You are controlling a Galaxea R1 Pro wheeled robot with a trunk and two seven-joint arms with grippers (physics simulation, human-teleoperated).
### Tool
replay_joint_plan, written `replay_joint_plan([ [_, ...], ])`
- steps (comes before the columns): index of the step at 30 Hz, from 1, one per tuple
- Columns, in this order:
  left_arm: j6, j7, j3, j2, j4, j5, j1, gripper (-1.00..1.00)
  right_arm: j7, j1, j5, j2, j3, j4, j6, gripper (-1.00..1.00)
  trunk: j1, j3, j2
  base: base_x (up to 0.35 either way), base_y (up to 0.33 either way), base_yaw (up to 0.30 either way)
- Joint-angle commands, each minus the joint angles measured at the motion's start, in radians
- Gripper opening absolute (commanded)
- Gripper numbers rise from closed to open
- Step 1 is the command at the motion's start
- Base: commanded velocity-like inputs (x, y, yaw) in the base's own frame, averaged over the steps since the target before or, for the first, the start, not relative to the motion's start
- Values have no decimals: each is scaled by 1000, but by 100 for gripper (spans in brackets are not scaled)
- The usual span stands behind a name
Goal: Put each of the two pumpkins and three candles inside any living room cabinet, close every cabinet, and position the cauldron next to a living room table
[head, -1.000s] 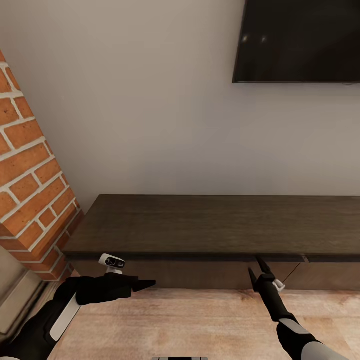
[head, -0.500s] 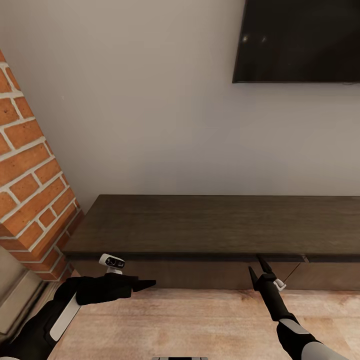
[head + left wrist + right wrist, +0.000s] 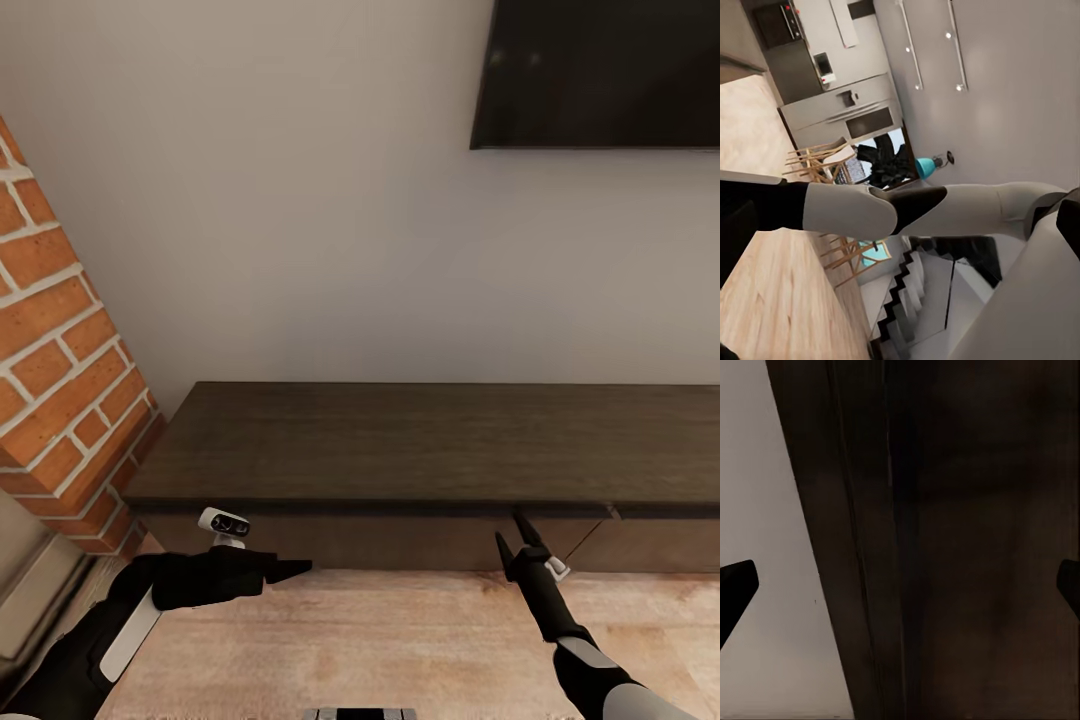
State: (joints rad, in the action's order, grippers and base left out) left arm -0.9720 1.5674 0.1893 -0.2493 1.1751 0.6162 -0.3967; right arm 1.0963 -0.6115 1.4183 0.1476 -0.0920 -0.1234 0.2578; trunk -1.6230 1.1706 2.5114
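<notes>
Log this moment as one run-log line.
stage: at cabinet | right pincer: open, at drawer front edge | left pincer: idle, low beside cabinet | cabinet top: bare | TV on wall above

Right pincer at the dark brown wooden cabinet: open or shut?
Open. The right pincer has its two black fingers spread in the head view, tips at the dark brown wooden cabinet front; nothing between them.
</notes>
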Motion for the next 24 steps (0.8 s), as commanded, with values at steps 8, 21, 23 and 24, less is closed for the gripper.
replay_joint_plan([
  [8,-10,3,2,-3,0,3,-1,100,8,-1,-29,0,-9,-2,11,100,-2,24,2,0,0,0],
  [21,-8,3,2,-1,0,-2,-1,100,30,-1,-42,0,-5,-4,11,100,-2,24,2,13,0,0],
  [23,-8,3,2,-1,0,-2,-1,100,51,-1,-66,0,1,-3,11,100,-2,24,2,2,0,0],
  [24,-8,3,2,-1,0,-1,-1,100,57,-1,-77,0,3,-3,11,100,-2,24,2,0,0,0],
])
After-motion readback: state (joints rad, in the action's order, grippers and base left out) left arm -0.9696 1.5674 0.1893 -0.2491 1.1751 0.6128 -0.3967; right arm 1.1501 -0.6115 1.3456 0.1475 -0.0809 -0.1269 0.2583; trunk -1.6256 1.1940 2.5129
